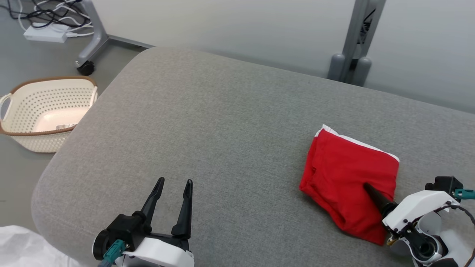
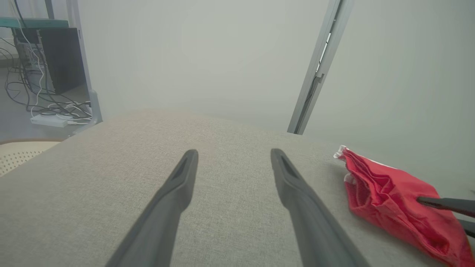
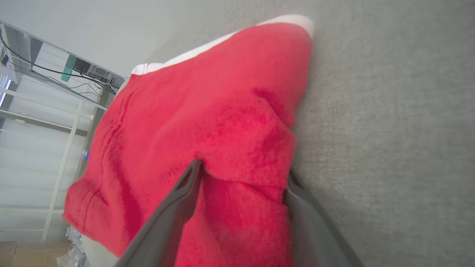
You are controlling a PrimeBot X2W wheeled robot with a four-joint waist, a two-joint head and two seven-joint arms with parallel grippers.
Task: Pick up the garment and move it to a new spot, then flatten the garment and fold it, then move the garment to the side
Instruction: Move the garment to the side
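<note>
Right gripper (image 3: 241,171) is spread, its two fingers straddling a raised fold of the garment (image 1: 345,167). The tips are sunk under the cloth, so I cannot tell how firmly they bear on it. From the head view one finger (image 1: 374,193) lies on top of the red cloth, and the other is hidden by it.

The grey cushion (image 1: 222,129) carries everything. Its left corners are rounded, and its right end is cut off from sight. A cream basket (image 1: 48,111) stands on the floor off the cushion's left edge, partly cropped. Something pale lies inside it, too washed out to make out. The garment lies folded on the right part of the cushion, with a white band along its far edge. Its layers gape a little on the left side.

The left gripper (image 1: 175,180) hangs over the near left part of the cushion, well apart from the garment, fingers parted and holding nothing.
</note>
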